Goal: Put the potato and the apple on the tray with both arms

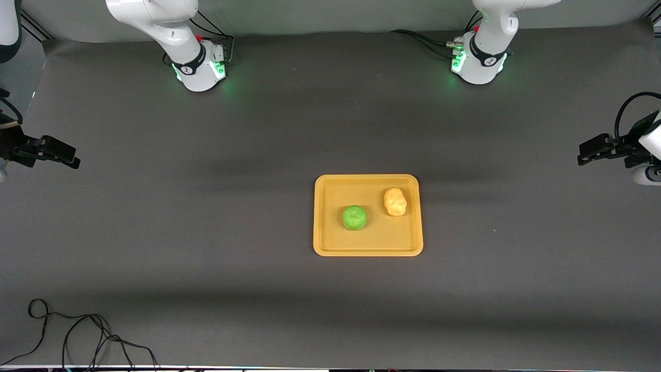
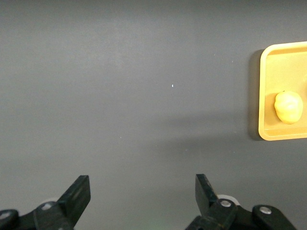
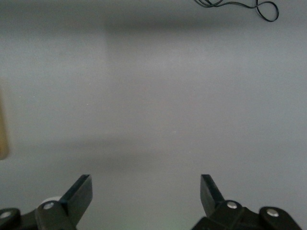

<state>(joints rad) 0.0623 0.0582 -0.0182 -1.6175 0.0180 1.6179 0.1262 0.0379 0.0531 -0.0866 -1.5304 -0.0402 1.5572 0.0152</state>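
Observation:
The yellow-orange tray [image 1: 330, 243] lies in the middle of the table. The green apple [image 1: 354, 217] rests on it, and the lumpy yellow-tan potato [image 1: 395, 201] lies on it beside the apple, toward the left arm's end and slightly farther from the front camera. My left gripper [image 1: 586, 153] is open and empty over bare table at the left arm's end, well apart from the tray. My right gripper [image 1: 73, 158] is open and empty over bare table at the right arm's end. The left wrist view shows its open gripper [image 2: 142, 184], the tray [image 2: 283, 67] and the potato [image 2: 288, 107]. The right wrist view shows its open gripper [image 3: 145, 184] and a sliver of the tray [image 3: 3, 129].
A black cable [image 1: 77, 330] lies looped on the table near the front edge at the right arm's end; it also shows in the right wrist view [image 3: 259, 7]. The table is covered by a dark grey mat [image 1: 206, 232].

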